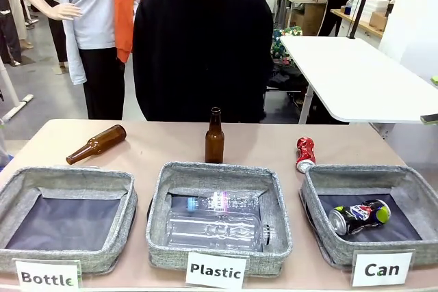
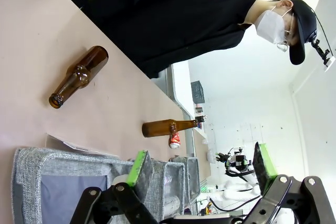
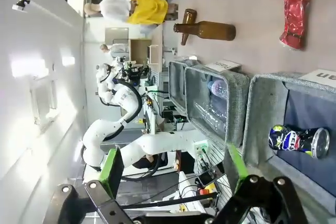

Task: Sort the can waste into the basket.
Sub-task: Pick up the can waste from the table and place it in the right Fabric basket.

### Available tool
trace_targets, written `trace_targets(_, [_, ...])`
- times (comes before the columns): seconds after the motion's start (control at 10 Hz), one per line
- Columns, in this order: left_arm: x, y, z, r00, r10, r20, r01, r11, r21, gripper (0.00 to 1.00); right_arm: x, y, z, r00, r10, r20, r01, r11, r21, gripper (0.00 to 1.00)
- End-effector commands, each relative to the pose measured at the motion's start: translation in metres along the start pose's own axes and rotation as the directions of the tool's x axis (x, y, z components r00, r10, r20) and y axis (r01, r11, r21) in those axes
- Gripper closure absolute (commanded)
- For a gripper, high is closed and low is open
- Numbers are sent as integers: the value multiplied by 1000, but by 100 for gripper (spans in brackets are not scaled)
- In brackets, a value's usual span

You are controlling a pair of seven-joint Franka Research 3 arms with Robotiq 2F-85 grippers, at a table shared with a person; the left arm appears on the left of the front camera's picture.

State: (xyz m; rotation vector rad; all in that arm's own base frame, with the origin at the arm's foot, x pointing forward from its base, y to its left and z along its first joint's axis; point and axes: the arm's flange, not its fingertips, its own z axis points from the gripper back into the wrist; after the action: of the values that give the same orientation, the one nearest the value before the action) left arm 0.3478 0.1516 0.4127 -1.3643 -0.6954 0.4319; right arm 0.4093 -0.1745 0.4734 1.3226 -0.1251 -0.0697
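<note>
Right gripper (image 3: 174,169) spread open, empty, apart from the soft grey woven basket (image 3: 262,108). On its dark liner, crushed dark blue can (image 3: 299,141), on its side. Shiny crumpled red can (image 3: 294,17) on bare table just outside the rim. From the left wrist: left gripper (image 2: 202,166) open, empty, far from the red can.

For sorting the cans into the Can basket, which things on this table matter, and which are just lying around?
Belongs to the job:
Can basket
blue can, already inside it
red can, on the table just behind that basket

Just lying about:
standing brown bottle
brown bottle on its side
Plastic basket holding clear plastic bottles
Bottle basket
</note>
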Motion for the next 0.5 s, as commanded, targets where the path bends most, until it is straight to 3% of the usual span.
trace_targets(0.0, [0,-1,1,1000,-9,-8,9,1000,-8,0,-1,1,6,1000,22,-8,-22,1000,4,0])
trace_targets(0.4, [0,-1,1,1000,-9,-8,9,1000,-8,0,-1,1,6,1000,22,-8,-22,1000,4,0])
